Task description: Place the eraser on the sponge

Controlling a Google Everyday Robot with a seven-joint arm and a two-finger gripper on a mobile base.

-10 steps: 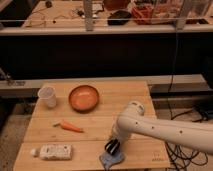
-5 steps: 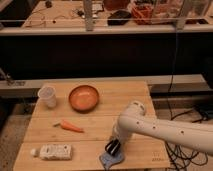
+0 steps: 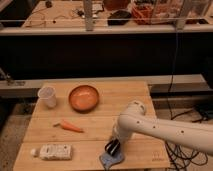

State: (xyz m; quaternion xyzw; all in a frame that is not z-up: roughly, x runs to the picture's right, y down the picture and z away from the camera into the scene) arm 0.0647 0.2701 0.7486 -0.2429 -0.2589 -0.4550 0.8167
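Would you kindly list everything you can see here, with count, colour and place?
Table: one, light wood, centre of view.
Cup: one, white, table's rear left.
Bowl: one, orange, just right of the cup.
Carrot: one, orange, in front of the bowl.
Bottle: one, white, front left corner.
Sponge: one, pale blue-grey, front edge, under the gripper.
Arm: one, white, reaching in from the right.
Gripper: one, dark, directly above the sponge.
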